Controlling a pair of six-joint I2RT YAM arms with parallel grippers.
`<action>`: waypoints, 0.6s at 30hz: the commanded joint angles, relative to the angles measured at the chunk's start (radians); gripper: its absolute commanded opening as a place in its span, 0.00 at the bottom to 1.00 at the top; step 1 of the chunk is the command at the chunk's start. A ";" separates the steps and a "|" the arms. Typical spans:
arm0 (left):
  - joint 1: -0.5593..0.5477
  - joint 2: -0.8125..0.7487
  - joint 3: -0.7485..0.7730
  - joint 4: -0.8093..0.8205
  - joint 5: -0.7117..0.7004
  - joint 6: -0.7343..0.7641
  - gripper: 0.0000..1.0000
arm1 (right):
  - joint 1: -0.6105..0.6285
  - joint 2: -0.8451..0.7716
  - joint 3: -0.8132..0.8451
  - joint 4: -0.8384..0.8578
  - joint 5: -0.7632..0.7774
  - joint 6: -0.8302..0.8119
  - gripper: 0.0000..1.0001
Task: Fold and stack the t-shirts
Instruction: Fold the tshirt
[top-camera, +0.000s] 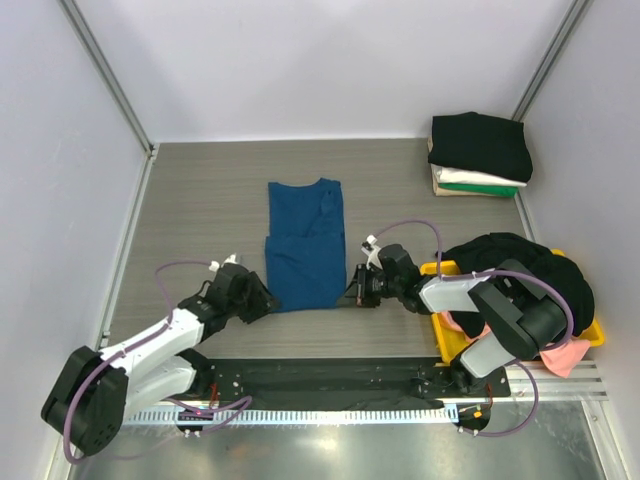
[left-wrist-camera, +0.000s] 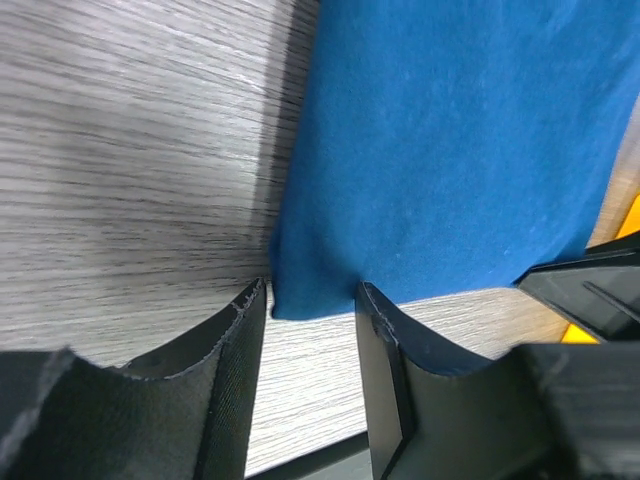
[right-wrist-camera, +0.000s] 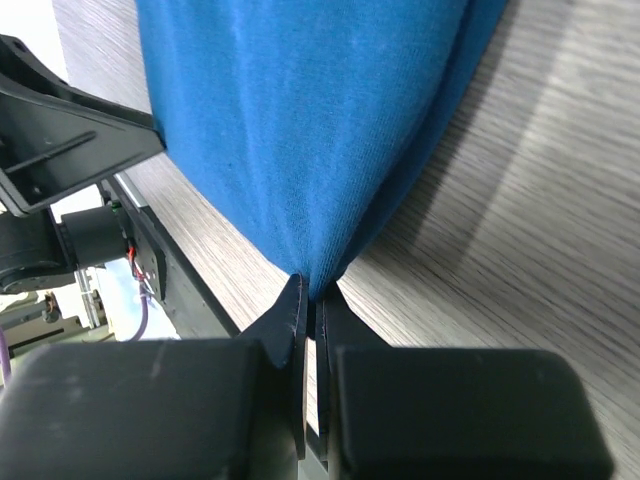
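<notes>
Right tool (right-wrist-camera: 312, 297) tight on blue t-shirt (right-wrist-camera: 300, 120) corner, left tool (left-wrist-camera: 310, 293) agape around the other corner

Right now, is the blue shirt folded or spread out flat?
Partly folded: the blue shirt lies as a narrow strip, with no sleeves sticking out.

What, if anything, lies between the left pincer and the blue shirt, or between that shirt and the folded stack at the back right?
Nothing visible. The left pincer is open with the near corner of the blue shirt inside its gap, and only bare table separates that shirt from the stack.
</notes>
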 joint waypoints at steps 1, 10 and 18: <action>-0.003 -0.027 -0.050 -0.035 -0.087 -0.014 0.44 | 0.009 -0.015 -0.013 0.031 0.007 0.000 0.01; -0.003 0.046 -0.084 0.079 -0.070 -0.023 0.34 | 0.009 0.030 0.000 0.040 0.001 -0.006 0.01; -0.006 0.036 -0.079 0.106 -0.075 -0.033 0.00 | 0.009 0.024 -0.012 0.037 0.001 -0.004 0.01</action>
